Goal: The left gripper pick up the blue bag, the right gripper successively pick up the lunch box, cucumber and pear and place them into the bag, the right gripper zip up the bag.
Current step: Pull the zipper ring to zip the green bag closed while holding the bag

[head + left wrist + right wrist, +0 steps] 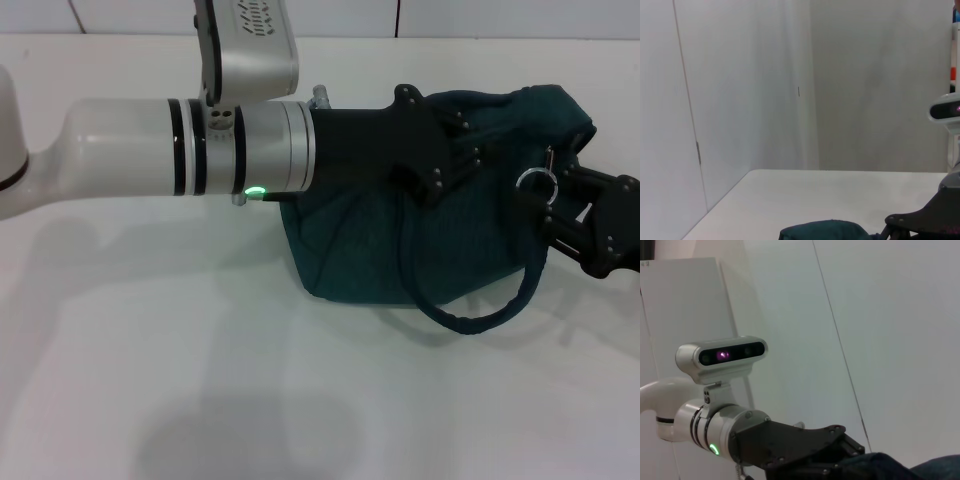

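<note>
The blue bag point(400, 240) stands on the white table at centre right, its top bunched together. One loop handle point(480, 312) hangs down its front. My left gripper point(468, 150) reaches in from the left on its silver-white arm and is shut on the bag's top edge. From the right edge, my right gripper point(548, 205) has its tips at the zipper's metal ring pull point(537, 180) and is closing on it. The right wrist view shows the left gripper point(840, 450) over the bag point(925, 467). The lunch box, cucumber and pear are out of view.
The white table point(250, 380) stretches in front of and to the left of the bag. White wall panels point(740, 100) stand behind the table. The right arm's wrist camera point(945, 110) shows at the edge of the left wrist view.
</note>
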Tool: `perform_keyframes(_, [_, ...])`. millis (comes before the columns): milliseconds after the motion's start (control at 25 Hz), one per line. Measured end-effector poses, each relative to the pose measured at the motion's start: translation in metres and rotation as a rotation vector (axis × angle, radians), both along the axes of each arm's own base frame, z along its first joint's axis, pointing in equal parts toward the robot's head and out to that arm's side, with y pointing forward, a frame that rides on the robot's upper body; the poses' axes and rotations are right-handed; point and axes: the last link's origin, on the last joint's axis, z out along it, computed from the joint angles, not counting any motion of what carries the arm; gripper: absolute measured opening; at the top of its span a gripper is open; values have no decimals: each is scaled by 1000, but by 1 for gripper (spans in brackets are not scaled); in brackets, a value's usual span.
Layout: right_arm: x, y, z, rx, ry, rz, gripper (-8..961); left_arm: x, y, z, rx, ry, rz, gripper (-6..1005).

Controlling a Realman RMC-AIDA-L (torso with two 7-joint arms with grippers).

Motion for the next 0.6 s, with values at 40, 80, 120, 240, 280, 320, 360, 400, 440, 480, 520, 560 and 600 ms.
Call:
perform_keyframes(40, [0, 0, 0, -1, 0, 0, 339, 0, 0, 0, 1, 0, -1, 82])
perform_keyframes(80, [0, 0, 0, -1, 1, 1, 332, 0, 0, 0, 1, 1, -3, 82])
perform_keyframes(120, [0, -1, 0, -1, 1, 0, 325, 0, 0, -1, 3, 1, -5, 82])
perform_keyframes(240, [2, -2, 1, 3, 5, -4, 303, 0, 0, -1, 4, 1, -5, 82])
perform_keyframes(280, [2, -3, 1, 7, 5, -6, 296, 0, 1, -1, 5, 1, -5, 82])
perform_keyframes(320, [3, -3, 1, 9, 6, -7, 289, 0, 1, -1, 6, 1, -4, 82])
perform_keyframes(360, [4, -4, 2, 14, 7, -7, 282, 0, 1, -1, 7, 1, -3, 82])
perform_keyframes(400, [4, -5, 2, 17, 7, -9, 274, 0, 1, -1, 9, 2, -1, 82])
perform_keyframes(440, [5, -5, 3, 23, 8, -8, 267, 0, 2, -1, 11, 2, 0, 82])
perform_keyframes(480, [5, -5, 5, 32, 9, -8, 260, 0, 2, -1, 11, 2, 0, 82])
perform_keyframes(520, [6, -6, 6, 47, 10, -9, 251, 0, 2, -1, 11, 1, 1, 82])
perform_keyframes(560, [7, -6, 7, 59, 11, -11, 243, 0, 2, -1, 11, 1, 1, 82])
perform_keyframes(600, [8, -6, 9, 75, 13, -15, 234, 0, 2, -1, 12, 1, 1, 82])
